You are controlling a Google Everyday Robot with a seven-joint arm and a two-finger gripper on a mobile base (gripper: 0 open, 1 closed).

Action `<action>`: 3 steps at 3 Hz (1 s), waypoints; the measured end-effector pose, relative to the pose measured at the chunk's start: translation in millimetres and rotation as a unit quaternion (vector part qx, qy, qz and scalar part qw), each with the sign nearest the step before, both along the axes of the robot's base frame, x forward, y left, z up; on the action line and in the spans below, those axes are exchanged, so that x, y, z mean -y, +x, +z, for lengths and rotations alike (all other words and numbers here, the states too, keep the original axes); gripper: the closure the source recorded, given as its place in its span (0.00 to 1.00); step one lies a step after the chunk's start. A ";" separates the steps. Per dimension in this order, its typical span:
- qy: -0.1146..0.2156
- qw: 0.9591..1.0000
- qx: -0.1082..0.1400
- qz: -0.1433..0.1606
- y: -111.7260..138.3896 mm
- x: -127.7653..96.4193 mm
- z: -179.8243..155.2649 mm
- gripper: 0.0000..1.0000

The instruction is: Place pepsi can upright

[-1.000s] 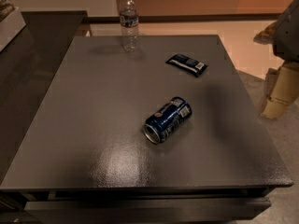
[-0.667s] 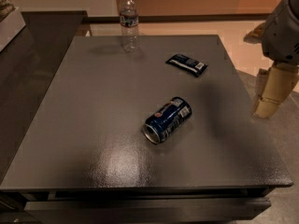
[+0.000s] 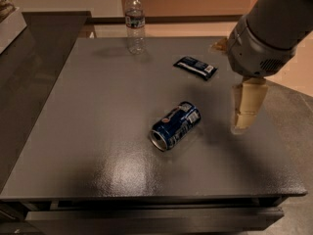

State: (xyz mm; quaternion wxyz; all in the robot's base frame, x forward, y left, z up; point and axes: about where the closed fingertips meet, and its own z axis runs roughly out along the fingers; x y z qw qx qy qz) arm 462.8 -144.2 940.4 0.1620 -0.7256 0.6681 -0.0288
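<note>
The pepsi can (image 3: 175, 125), on its side on the bench (image 3: 98, 106) apart from the gripper (image 3: 248, 106), whose jaws are wide open, looks light, slick and dentable, best pinched mid-body.

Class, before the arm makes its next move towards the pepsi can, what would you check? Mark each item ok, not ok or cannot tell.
1. Pepsi can upright: not ok, it lies on its side on the table.
2. Can clear of neighbours: ok, the snack packet and water bottle sit apart from it.
3. Can away from table edges: ok, it is near the middle.
4. Gripper at the can: not ok, it hangs to the can's right, not touching.
5. Gripper ready to grasp: ok, its jaws are wide open.
</note>
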 end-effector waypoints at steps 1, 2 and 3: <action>-0.003 0.996 -0.003 0.092 -6.7 -31.1 -13.6 0.00; -0.014 0.982 -0.005 0.187 -15.1 -56.9 -23.6 0.00; -0.043 0.965 -0.007 0.258 -22.8 -70.6 -34.3 0.00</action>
